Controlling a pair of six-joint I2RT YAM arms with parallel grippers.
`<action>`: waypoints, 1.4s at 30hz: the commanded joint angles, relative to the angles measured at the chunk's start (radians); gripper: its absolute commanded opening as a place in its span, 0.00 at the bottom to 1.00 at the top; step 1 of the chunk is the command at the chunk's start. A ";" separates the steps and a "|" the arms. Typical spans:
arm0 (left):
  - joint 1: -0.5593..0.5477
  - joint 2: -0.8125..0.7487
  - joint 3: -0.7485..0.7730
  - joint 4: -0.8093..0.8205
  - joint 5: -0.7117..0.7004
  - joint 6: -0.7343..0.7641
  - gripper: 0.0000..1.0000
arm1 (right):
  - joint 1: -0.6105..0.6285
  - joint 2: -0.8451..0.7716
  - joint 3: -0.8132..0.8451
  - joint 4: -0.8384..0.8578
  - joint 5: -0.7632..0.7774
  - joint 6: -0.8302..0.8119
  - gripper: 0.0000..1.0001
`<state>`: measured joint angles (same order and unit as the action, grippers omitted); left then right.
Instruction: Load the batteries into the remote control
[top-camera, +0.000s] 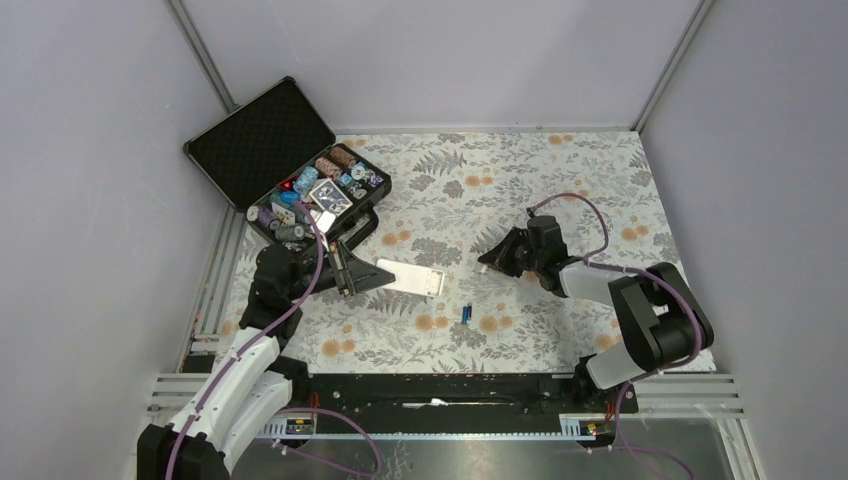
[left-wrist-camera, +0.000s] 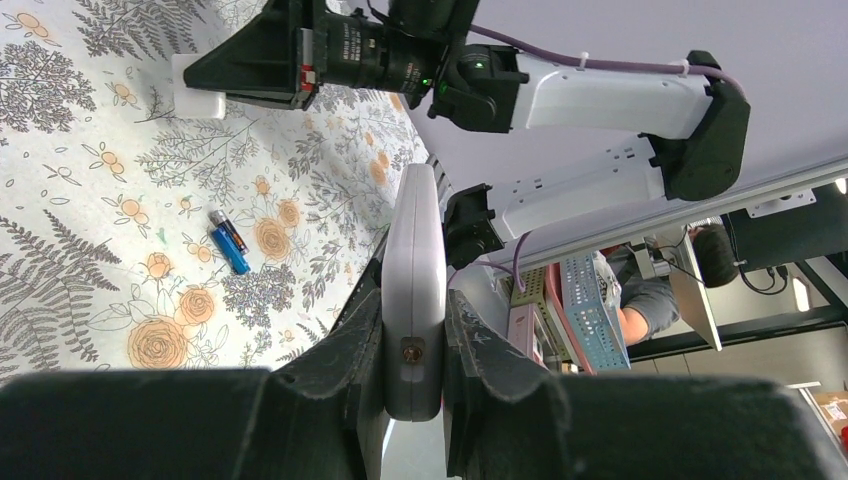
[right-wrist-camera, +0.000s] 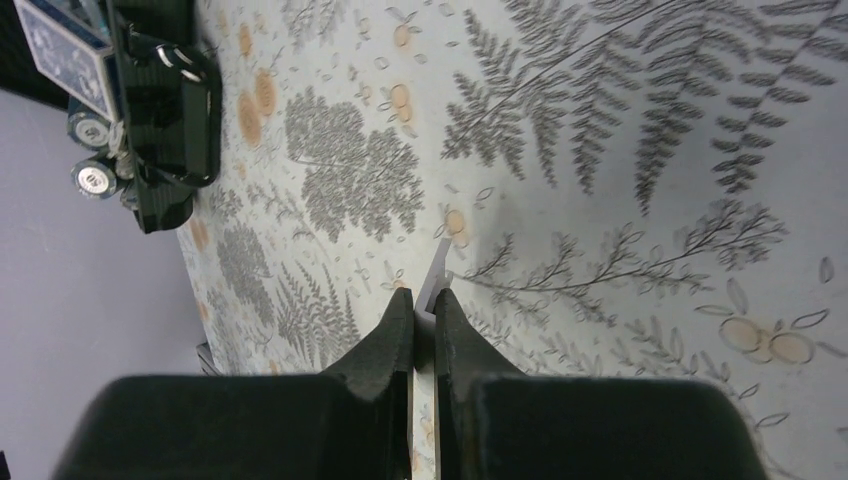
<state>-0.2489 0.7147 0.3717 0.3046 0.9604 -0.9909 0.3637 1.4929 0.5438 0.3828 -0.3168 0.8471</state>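
While my left hand (left-wrist-camera: 415, 292) is clamped part-closed on one end of the small white rectangular remote control (left-wrist-camera: 415, 225), my left wrist camera sees it only edge-on, its buttons hidden. My right hand (right-wrist-camera: 422, 302), nearly closed, pinches a thin white flat piece (right-wrist-camera: 438, 272) mostly buried between its fingers. Two tiny cylindrical batteries (top-camera: 466, 313), one blue and one dark reddish, lie together on the floral table (top-camera: 560, 200) between both hands.

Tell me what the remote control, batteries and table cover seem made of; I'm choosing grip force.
Remote control: likely plastic, smooth white shell with a soft sheen.
Batteries: probably metal under glossy wrap, one blue, one dark.
Table cover: printed floral sheet, matte; cloth or vinyl, cannot tell.
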 joint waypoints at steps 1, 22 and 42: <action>-0.004 -0.008 0.039 0.059 0.013 0.013 0.00 | -0.040 0.074 0.012 0.118 -0.045 0.044 0.00; -0.003 -0.006 0.032 0.066 0.009 0.008 0.00 | -0.077 0.151 0.016 0.112 -0.028 0.046 0.45; -0.004 0.018 0.038 0.009 -0.008 0.033 0.00 | -0.076 -0.169 -0.036 -0.183 0.065 -0.108 0.54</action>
<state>-0.2497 0.7170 0.3717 0.2859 0.9611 -0.9760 0.2916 1.4071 0.5323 0.2668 -0.2718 0.7906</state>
